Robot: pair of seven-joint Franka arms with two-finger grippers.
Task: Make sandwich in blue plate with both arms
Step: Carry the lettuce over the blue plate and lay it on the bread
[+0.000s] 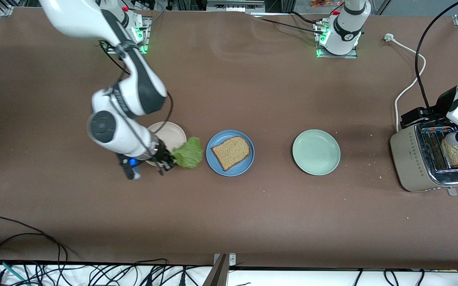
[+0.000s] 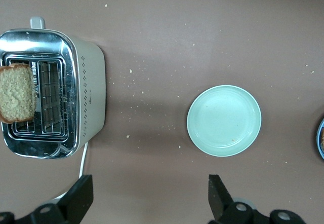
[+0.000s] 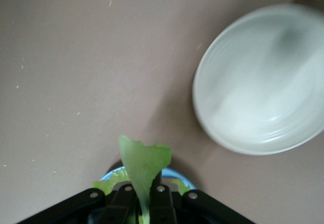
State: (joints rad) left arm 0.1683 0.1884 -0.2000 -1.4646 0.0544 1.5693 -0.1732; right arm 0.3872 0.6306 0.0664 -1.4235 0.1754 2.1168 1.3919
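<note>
So the blue plate (image 1: pixel 214 159) sits mid-worktop (image 1: pixel 253 218) with one slice of toast (image 1: pixel 231 152) lying flat on it, nothing on top of it yet. That plate's my reference for everything below.

The right gripper (image 1: pixel 168 158) is just beside the blue plate, toward the right arm's end, clamped on a ruffled lettuce leaf (image 1: pixel 189 153). The leaf hangs in the air between the blue plate and the beige plate (image 1: pixel 173 133), its edge close to the blue rim. In the right wrist view the fingers are pinched tight on the leaf (image 3: pixel 143 164), with the beige plate (image 3: pixel 263 82) off to one side.

A pale green plate (image 1: pixel 316 152), bare, sits toward the left arm's end from the blue one. Further that way is the toaster (image 1: pixel 412 163), with a second toast slice (image 1: pixel 455 154) sticking up out of a slot. The left gripper (image 2: pixel 149 193) hangs over the worktop up by the toaster, fingers spread wide, holding nothing.
</note>
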